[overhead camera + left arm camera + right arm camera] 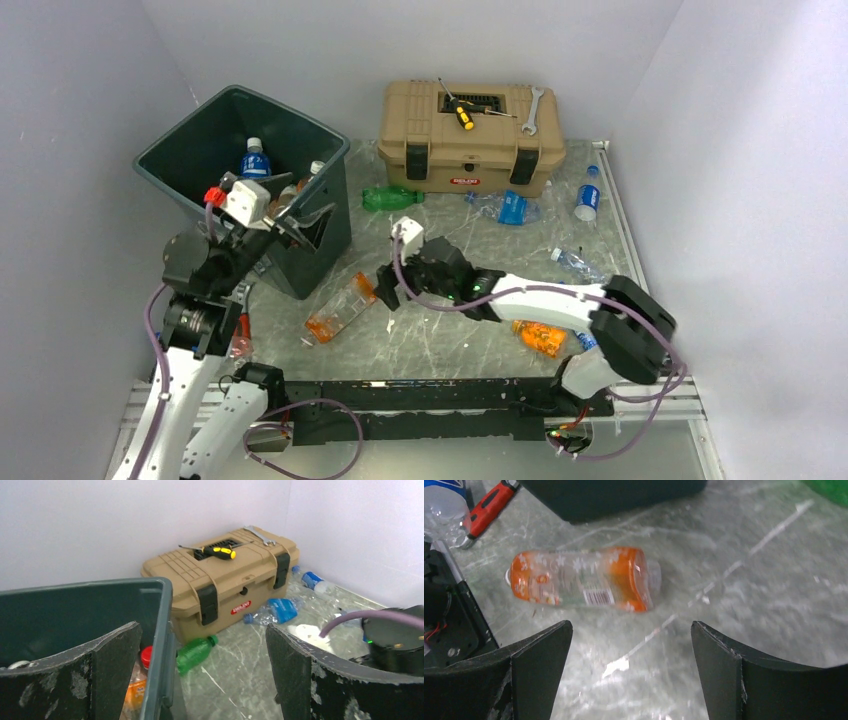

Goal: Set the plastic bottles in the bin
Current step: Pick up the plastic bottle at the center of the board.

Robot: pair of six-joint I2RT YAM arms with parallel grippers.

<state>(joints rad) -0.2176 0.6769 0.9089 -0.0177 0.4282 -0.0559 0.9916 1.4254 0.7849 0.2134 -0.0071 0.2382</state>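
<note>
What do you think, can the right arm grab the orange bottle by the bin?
Probably yes. The right gripper hangs open just short of the orange bottle, with only bare table between them.

Glossy marbled table, matt tan plastic toolbox, dull dark green plastic bin, shiny clear-orange plastic bottle

The left arm and right arm are white tubes with chunky black joints, both bolted to a black rail. Purple cables loop along them above that rail. The left hand and right hand each carry a white camera box and flat black fingers with grey scuffs.
</note>
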